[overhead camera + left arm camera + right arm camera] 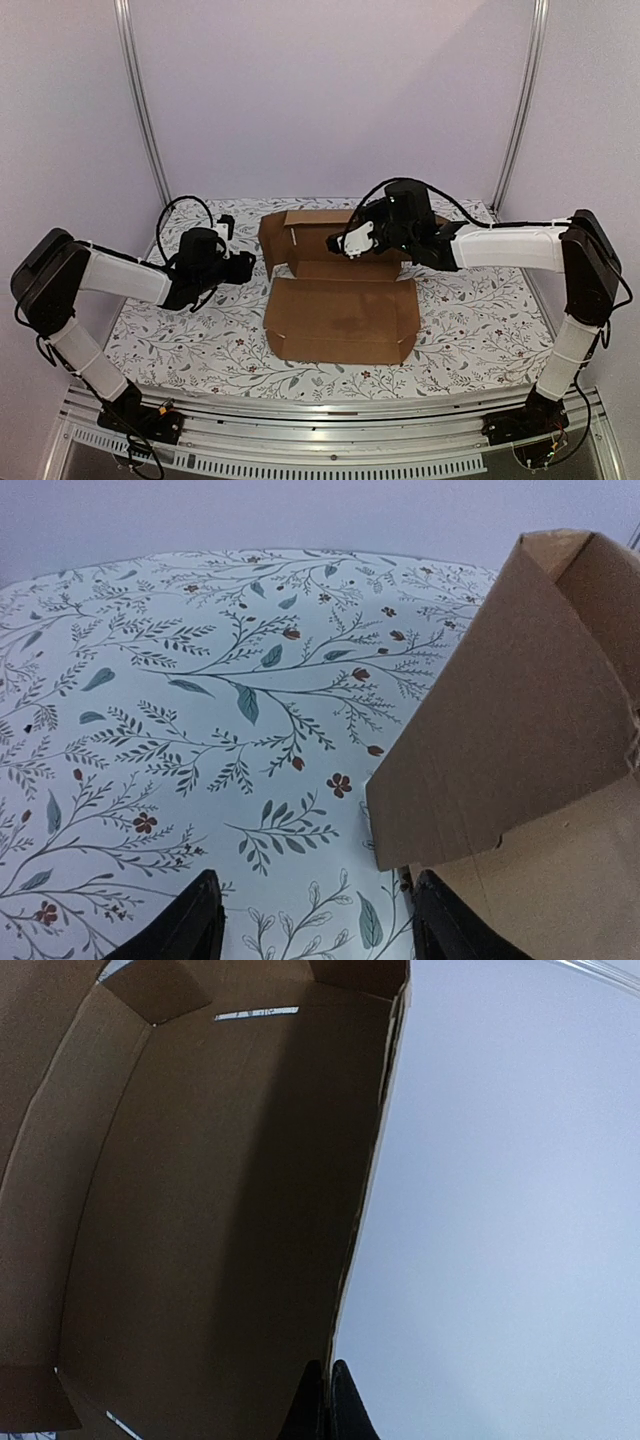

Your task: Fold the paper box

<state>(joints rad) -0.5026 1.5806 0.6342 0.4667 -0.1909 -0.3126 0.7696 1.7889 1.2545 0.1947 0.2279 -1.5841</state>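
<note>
We find the paper box (340, 318) at the middle of the table (170, 345), with its near panel lying flat and its far wall and left side flap (500, 710) raised. The left gripper (315, 905) hovers low just beside that flap, jaws apart with only the table surface between them. The right gripper (327, 1390) has its jaws together at the edge of the far wall; cardboard is pinched between them. If the left jaws close before the flap edge lies between them, we expect an empty grasp or a push that slides the light box. If the right arm shifts sideways, the wall may crease off its score line.
</note>
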